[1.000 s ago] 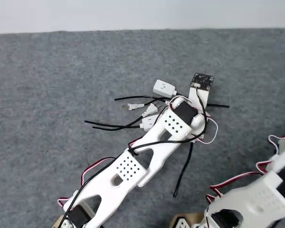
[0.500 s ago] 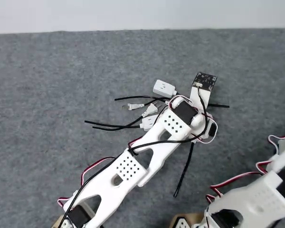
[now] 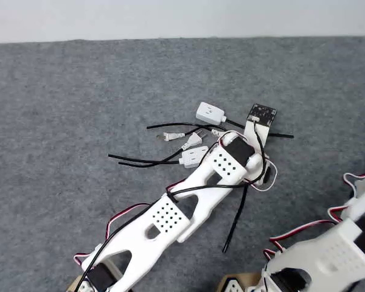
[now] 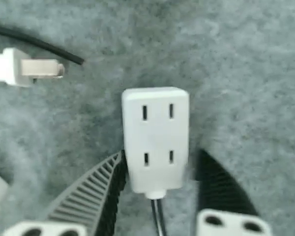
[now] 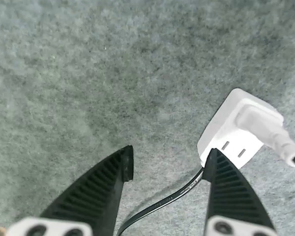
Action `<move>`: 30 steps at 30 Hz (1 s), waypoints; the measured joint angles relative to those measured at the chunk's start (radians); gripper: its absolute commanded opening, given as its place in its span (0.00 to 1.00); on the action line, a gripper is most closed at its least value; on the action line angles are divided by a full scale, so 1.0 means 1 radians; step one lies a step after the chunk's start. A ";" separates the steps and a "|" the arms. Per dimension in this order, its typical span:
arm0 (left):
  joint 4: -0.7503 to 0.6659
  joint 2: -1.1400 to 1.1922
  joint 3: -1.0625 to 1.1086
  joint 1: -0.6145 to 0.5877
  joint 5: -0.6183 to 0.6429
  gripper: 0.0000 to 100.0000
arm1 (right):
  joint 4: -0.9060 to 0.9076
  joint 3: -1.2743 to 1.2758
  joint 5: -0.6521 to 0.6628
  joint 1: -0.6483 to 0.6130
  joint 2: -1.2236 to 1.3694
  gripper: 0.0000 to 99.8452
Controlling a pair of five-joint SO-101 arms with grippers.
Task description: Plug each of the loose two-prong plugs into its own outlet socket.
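A white outlet block [image 4: 156, 137] with two pairs of slots lies on the grey carpet, cord end toward the camera. My left gripper [image 4: 161, 156] is open and straddles that end; one black finger [image 4: 105, 179] touches its side, the other finger [image 4: 216, 179] stands a little off. A loose two-prong plug [image 4: 27, 69] lies beyond it. From above, the left arm [image 3: 234, 159] reaches to mid-table beside another white outlet [image 3: 210, 113] and loose plugs [image 3: 193, 157]. My right gripper [image 5: 171, 152] hangs open over the carpet, next to a white outlet [image 5: 236, 129] with a plug in it.
Black cords [image 3: 140, 162] trail over the carpet around the plugs, and one cord [image 3: 234, 219] runs toward the front edge. The right arm [image 3: 328, 249] sits at the front right corner. Grey carpet [image 3: 67, 109] spreads wide to the left and back.
The left arm's wrist has drawn back slightly toward the front of the table and turned a little. The plugs, the outlet and the right arm have stayed put.
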 measured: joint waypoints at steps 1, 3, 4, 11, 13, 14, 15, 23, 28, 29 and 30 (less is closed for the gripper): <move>-0.005 0.000 0.000 0.000 0.002 0.01 | 0.000 0.000 0.000 0.000 0.000 0.23; -0.006 0.000 0.000 0.002 0.003 0.01 | 0.000 0.000 0.000 0.000 0.000 0.23; -0.006 0.000 0.000 0.003 0.000 0.01 | 0.000 0.000 0.000 0.000 0.000 0.23; 0.021 0.000 0.000 0.011 0.121 0.01 | 0.000 0.000 0.000 0.000 0.000 0.23; 0.021 0.000 0.000 0.015 0.157 0.01 | 0.000 0.000 0.000 0.000 0.000 0.23; 0.021 0.000 0.000 0.015 0.164 0.01 | 0.000 0.000 0.000 0.000 0.000 0.23; 0.021 -0.003 0.000 0.017 0.167 0.01 | 0.000 0.000 0.000 0.000 0.000 0.23; 0.021 -0.287 0.379 0.021 0.150 0.01 | 0.000 0.000 0.000 0.000 0.000 0.23; 0.021 -0.582 0.760 -0.017 0.129 0.01 | 0.000 0.000 0.000 0.000 0.000 0.23; 0.021 -0.631 0.824 -0.032 0.127 0.01 | 0.000 0.000 0.000 0.000 0.000 0.23; 0.021 -0.672 0.888 -0.051 0.127 0.01 | 0.000 0.000 0.000 0.000 0.000 0.23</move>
